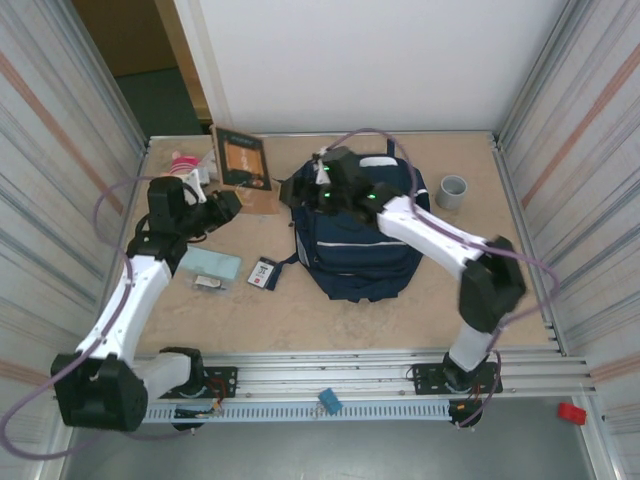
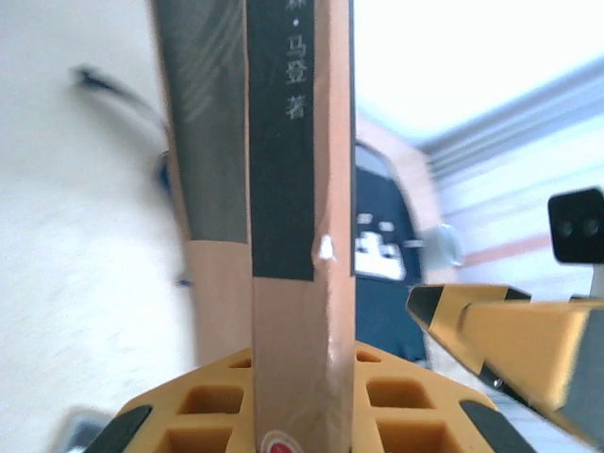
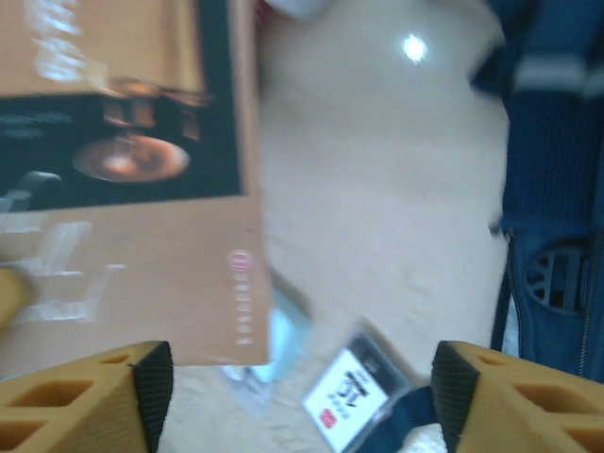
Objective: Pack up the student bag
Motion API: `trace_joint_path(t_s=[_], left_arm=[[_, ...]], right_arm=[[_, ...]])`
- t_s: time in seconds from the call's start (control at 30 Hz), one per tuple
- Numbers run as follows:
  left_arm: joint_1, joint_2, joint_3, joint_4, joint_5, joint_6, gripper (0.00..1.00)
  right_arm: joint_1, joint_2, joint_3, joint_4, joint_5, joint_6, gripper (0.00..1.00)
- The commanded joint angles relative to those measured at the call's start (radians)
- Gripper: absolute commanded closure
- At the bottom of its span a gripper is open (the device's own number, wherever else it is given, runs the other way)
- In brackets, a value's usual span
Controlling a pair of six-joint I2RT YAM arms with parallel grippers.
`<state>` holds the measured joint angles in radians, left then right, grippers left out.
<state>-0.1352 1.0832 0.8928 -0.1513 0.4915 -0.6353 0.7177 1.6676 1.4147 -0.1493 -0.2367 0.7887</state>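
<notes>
- The bag (image 1: 360, 240) is seen lying flat on the table (image 1: 330, 320), about mid-table and slightly right of centre, with its top toward the far wall.
- The left gripper (image 1: 222, 200) is found left of the bag, well apart from it, and is closed on a book (image 1: 243, 160).
- In the left wrist view the book's spine is seen standing straight up out of the yellow fingers (image 2: 406, 396). The jaws are nearly together, with the book pinched between them.
- In the top view the book is held tilted, its dark and orange cover facing up and toward the camera.
- The right gripper (image 3: 302, 373) is placed at the bag's far-left corner. Contact with the fabric cannot be judged.
- The right jaws are spread wide and nothing is held between them. Bare table and a small black-and-white card (image 3: 354, 392) are seen through the gap.
- In the right wrist view the bag's blue fabric and zip are seen along the right edge, and the book cover at upper left.
- The card lies just beside the bag's left side, with a pale blue packet (image 1: 212, 264) to its left.
- A grey cup (image 1: 453, 190) stands upright near the bag's far-right corner, apart from it.
</notes>
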Motion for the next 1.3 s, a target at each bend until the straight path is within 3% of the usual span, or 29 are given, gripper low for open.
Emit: trace_joint_path(t_s=[0.0,0.13,0.17,0.4,0.53,0.67,0.77,1.03,1.13,1.27], left_arm=[[-0.072,-0.059,-0.040,0.270,0.058,-0.005,1.00],[-0.130,-0.074,-0.043,0.394,0.153,0.047,1.00],[-0.144,-0.072,-0.034,0.411,0.182,0.060,1.00],[-0.236,-0.058,0.009,0.552,0.313,0.086,1.00],[-0.287,-0.036,0.065,0.565,0.377,0.098,1.00],[-0.339,-0.024,0.111,0.577,0.415,0.118,1.00],[-0.366,-0.014,0.134,0.585,0.440,0.121,1.00],[-0.392,0.017,0.161,0.570,0.417,0.143,1.00],[-0.392,0.009,0.156,0.504,0.348,0.191,1.00],[-0.391,0.010,0.141,0.503,0.315,0.199,1.00]], right_arm=[[-0.011,-0.148,-0.153,0.231,-0.001,0.025,0.19],[-0.043,-0.315,-0.285,0.310,-0.003,-0.004,0.09],[-0.054,-0.349,-0.300,0.300,0.003,-0.004,0.01],[-0.151,-0.496,-0.400,0.319,-0.159,-0.021,0.01],[-0.191,-0.534,-0.411,0.359,-0.314,-0.027,0.01],[-0.225,-0.577,-0.423,0.368,-0.383,-0.027,0.01],[-0.256,-0.611,-0.443,0.398,-0.420,-0.012,0.01],[-0.260,-0.621,-0.449,0.572,-0.683,0.058,0.00],[-0.259,-0.664,-0.456,0.578,-0.693,0.032,0.12],[-0.256,-0.741,-0.475,0.551,-0.626,-0.031,0.36]])
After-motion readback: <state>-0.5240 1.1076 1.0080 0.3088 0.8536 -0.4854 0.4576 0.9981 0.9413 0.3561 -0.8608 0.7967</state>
